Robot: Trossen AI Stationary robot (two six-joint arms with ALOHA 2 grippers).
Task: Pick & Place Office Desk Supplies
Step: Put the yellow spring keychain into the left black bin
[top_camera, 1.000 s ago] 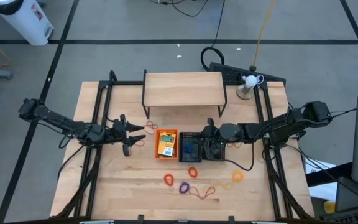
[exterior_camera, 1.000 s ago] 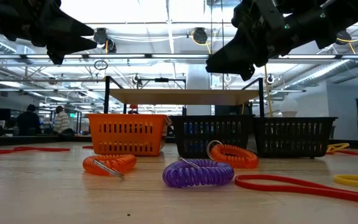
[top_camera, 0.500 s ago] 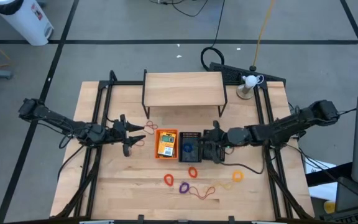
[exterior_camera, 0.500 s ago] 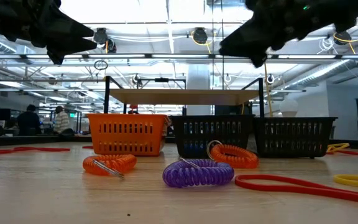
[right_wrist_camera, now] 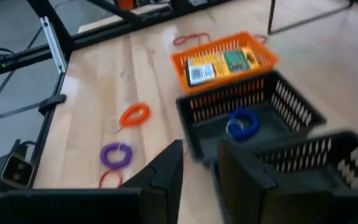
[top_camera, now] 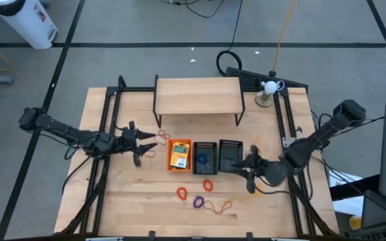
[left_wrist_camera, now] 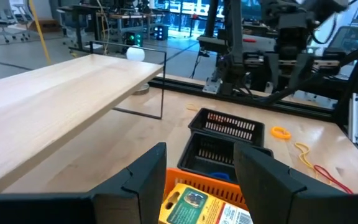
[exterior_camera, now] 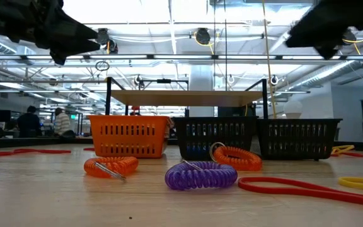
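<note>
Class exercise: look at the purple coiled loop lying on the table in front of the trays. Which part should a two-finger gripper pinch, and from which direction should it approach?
Pinch one side of the purple coil loop across its coiled band, coming straight down from above. It lies flat on the table with an open centre, so one finger can probably drop inside the ring and the other outside.

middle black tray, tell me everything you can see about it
The middle black tray is a small rectangular basket of black mesh or slotted plastic, standing upright on the wooden table. It sits in a row between the orange tray and the other black tray, close beside both. A blue coil loop lies on its floor. An orange coil rests on the table just in front of it. Neither claw touches it.
</note>
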